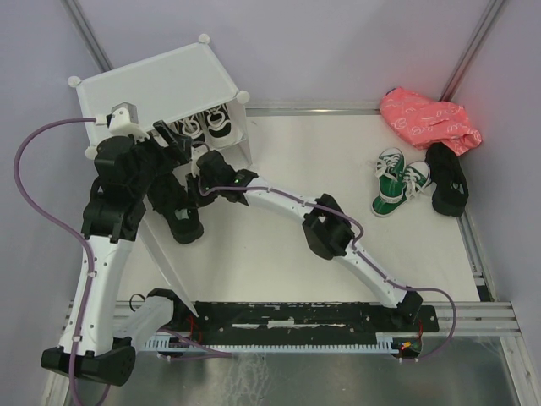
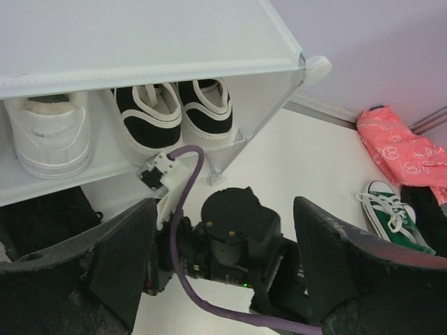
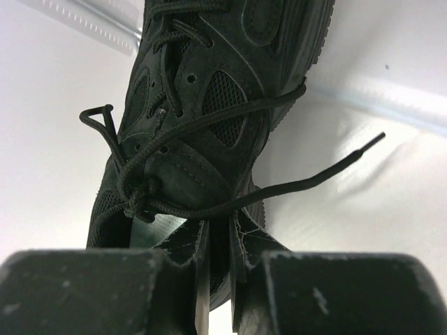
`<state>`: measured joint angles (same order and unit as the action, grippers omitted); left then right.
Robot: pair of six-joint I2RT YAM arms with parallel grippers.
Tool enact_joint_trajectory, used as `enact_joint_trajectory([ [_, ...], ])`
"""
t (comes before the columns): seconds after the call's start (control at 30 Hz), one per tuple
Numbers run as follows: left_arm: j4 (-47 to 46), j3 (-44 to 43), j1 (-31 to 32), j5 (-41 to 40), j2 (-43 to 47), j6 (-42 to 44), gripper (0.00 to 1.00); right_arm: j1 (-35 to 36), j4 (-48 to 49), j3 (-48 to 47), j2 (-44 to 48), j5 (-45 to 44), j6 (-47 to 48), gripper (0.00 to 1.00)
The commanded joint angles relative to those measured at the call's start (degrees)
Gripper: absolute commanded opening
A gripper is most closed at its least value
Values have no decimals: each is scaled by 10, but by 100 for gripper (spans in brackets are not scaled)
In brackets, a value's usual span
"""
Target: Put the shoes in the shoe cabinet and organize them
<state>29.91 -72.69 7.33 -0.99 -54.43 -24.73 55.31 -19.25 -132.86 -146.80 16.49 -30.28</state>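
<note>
Right pincer (image 3: 220, 241) pinching a black shoe (image 3: 202, 91) by the rim of its opening, in front of the shoe cabinet (image 1: 161, 85).
Its fingers are pressed almost together on the collar, and one lace end trails loose. The shoe is just before the cabinet's open face, at the far left of the counter (image 1: 279, 245). Left pincer (image 2: 227, 209) is spread wide with nothing gripped, hanging over the right arm's wrist and facing the cabinet. Upper shelf: a white sneaker (image 2: 49, 132) beside a pair of black sneakers with white soles (image 2: 174, 115). Counter, far right: green sneakers (image 1: 399, 179) just beside another black shoe (image 1: 448, 178), with a pink cloth (image 1: 427, 118) behind them.
</note>
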Motion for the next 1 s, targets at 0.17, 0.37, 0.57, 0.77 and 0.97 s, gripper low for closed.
enact_joint_trajectory([
  [0.17, -24, -5, 16, -3, 20, 32, 85, 5, 66, -112, -64, -133, -47, 40],
  [0.37, -16, -10, 24, -16, 17, 42, 85, 3, 113, -40, -12, -109, -19, 100],
  [0.57, -20, -7, 25, -15, 14, 43, 85, 9, 163, 133, 152, -87, 61, 99],
  [0.77, -16, -12, 25, -20, 2, 48, 86, 15, 119, 208, 209, -32, 121, 99],
  [0.97, -17, -18, 25, -19, -10, 45, 86, 26, 118, 317, 249, -1, 206, 99],
])
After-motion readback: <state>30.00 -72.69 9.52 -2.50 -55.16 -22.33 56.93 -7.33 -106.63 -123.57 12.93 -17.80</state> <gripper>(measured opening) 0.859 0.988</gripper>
